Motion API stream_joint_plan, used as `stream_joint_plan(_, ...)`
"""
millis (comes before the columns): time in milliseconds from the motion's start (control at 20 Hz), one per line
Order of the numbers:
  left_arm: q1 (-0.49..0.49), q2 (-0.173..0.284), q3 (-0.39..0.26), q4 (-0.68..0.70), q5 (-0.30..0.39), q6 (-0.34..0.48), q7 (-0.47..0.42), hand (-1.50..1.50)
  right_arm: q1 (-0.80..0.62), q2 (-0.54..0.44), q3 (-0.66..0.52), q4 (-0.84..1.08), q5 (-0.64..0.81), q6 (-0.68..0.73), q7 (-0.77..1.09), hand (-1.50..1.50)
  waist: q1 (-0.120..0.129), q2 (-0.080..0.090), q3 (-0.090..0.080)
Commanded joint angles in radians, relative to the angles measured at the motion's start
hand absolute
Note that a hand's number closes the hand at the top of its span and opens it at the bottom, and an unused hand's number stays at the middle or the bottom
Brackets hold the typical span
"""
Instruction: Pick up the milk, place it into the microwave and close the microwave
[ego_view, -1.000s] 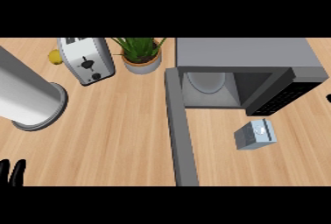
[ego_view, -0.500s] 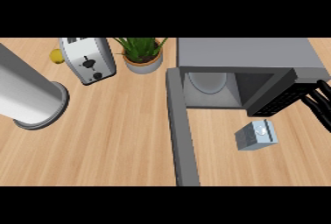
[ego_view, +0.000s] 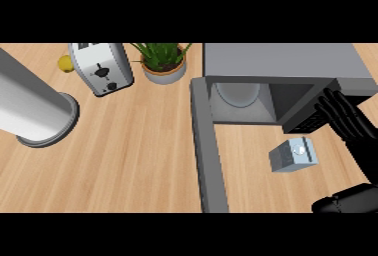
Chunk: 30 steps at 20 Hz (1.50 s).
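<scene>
I see my black right hand (ego_view: 347, 122) with fingers straight and slightly apart, holding nothing, just right of the small grey milk carton (ego_view: 294, 155) standing on the wooden counter (ego_view: 133, 155) before the open grey microwave (ego_view: 284, 75).

Table (ego_view: 133, 150): light wood, visible grain, matt. Microwave (ego_view: 280, 62): grey metal look, matt top; door (ego_view: 207, 150) same grey. Toaster (ego_view: 103, 67): brushed metal, slight sheen. Big cylinder (ego_view: 33, 112): smooth, white-grey, satin. Milk (ego_view: 294, 155): grey carton, matt. Right hand (ego_view: 351, 125): black, matt plastic, fingers (ego_view: 332, 100) incl.
</scene>
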Motion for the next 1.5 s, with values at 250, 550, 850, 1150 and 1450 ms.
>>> stream_joint_plan(250, 0.073, -0.009, 0.022, 0.038, 0.030, -0.056, -0.110, -1.50, -0.021, 0.027, 0.043, 0.261, 0.249, -0.018, -0.276, -1.50, 0.000, 0.001, 0.001)
stream_joint_plan(550, 0.136, 0.025, 0.081, -0.041, 0.105, -0.094, -0.079, -1.50, -0.081, -0.007, 0.018, 0.399, 0.302, -0.056, -0.322, -1.50, -0.006, 0.001, 0.000)
stream_joint_plan(850, 0.104, -0.001, 0.068, 0.027, 0.054, -0.111, -0.124, -1.50, -0.232, -0.057, -0.008, 0.727, 0.367, -0.059, -0.508, -1.50, 0.001, 0.006, 0.001)
stream_joint_plan(1150, 0.140, 0.010, 0.128, -0.052, 0.140, -0.121, -0.071, -1.50, -0.197, -0.072, 0.023, 0.795, 0.378, 0.013, -0.606, -1.50, -0.008, 0.005, 0.001)
stream_joint_plan(1450, 0.214, -0.002, 0.133, 0.002, 0.107, -0.196, -0.183, -1.50, -0.226, -0.053, 0.043, 0.963, 0.461, -0.061, -0.716, -1.50, 0.004, 0.003, 0.001)
